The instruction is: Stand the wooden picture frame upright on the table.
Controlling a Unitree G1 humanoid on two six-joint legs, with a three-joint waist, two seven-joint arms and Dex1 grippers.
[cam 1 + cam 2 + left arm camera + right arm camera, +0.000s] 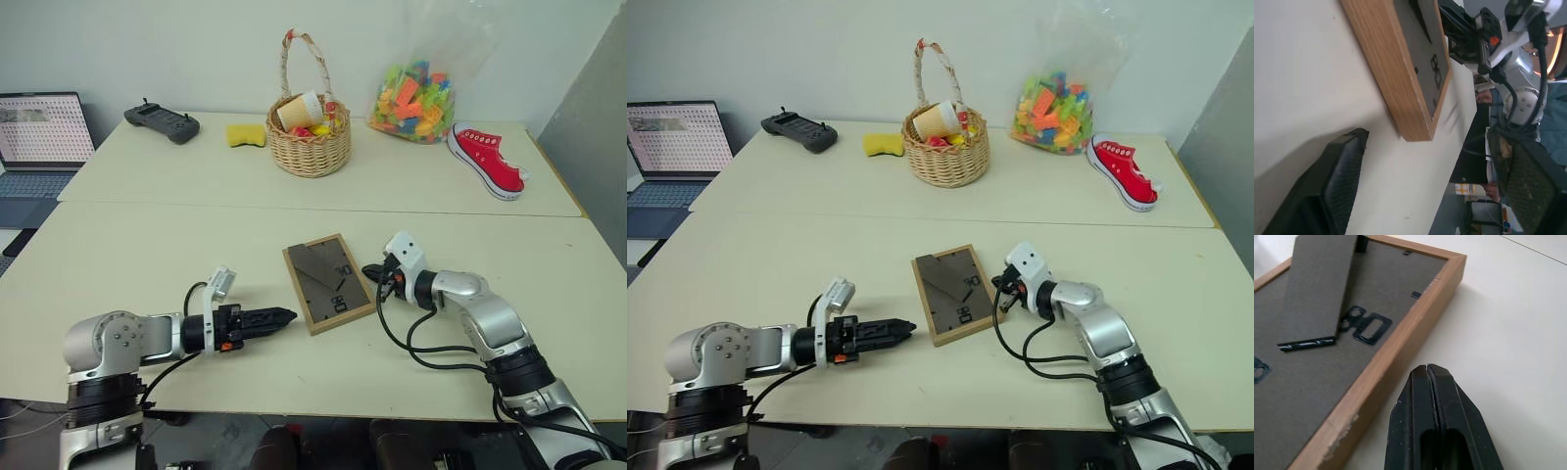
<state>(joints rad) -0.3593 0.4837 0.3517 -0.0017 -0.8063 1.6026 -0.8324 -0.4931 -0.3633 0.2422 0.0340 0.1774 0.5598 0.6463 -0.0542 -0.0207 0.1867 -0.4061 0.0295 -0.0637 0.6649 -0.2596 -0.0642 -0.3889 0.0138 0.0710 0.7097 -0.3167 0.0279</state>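
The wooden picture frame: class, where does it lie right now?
In the head views the wooden picture frame lies flat, backing up, on the near half of the table, between the left gripper and the right gripper.

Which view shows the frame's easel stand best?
Right wrist view: the stand lies flat on the frame's dark backing, close up, beside the metal hangers. Both eye views show the whole frame face-down on the table, stand small. Left wrist view shows mainly a wooden edge, a strip of backing.

frame (328, 282) flat on table (147, 245)
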